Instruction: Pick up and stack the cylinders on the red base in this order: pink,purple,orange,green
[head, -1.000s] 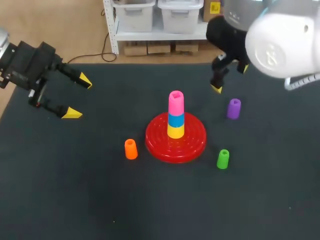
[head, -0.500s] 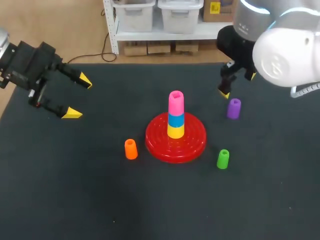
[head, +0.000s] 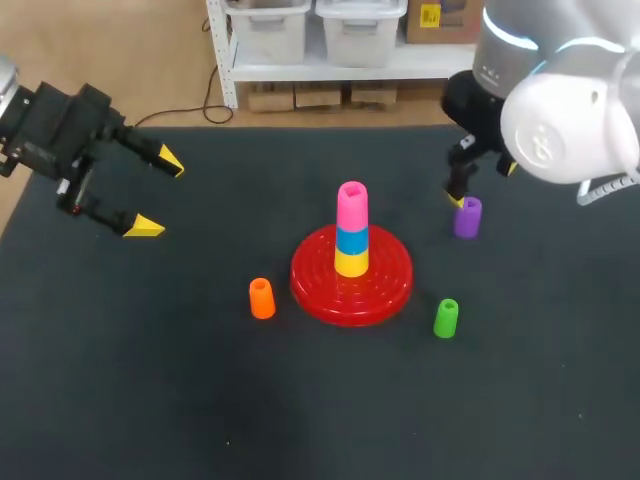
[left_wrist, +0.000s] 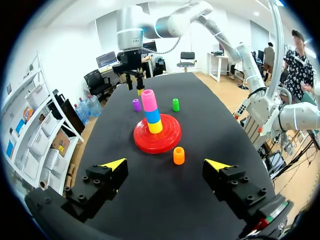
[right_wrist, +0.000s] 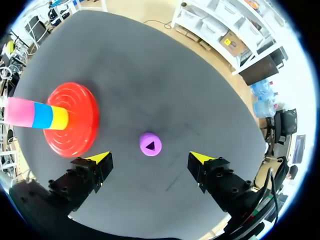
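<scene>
Right gripper (right_wrist: 150, 158) wide open, empty, above purple cylinder (right_wrist: 150, 144) near table's (head: 150, 380) far edge — centre, drop straight, grip low. Left gripper (left_wrist: 165, 163) open, empty.

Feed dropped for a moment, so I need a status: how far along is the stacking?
Done: the pink cylinder is stacked on the red base. In hand: nothing gripped; the right claw hangs open above the purple cylinder on the table. Left: purple, then the orange cylinder and green cylinder, both standing on the table near the base. The left claw is open, far off to the side.
</scene>
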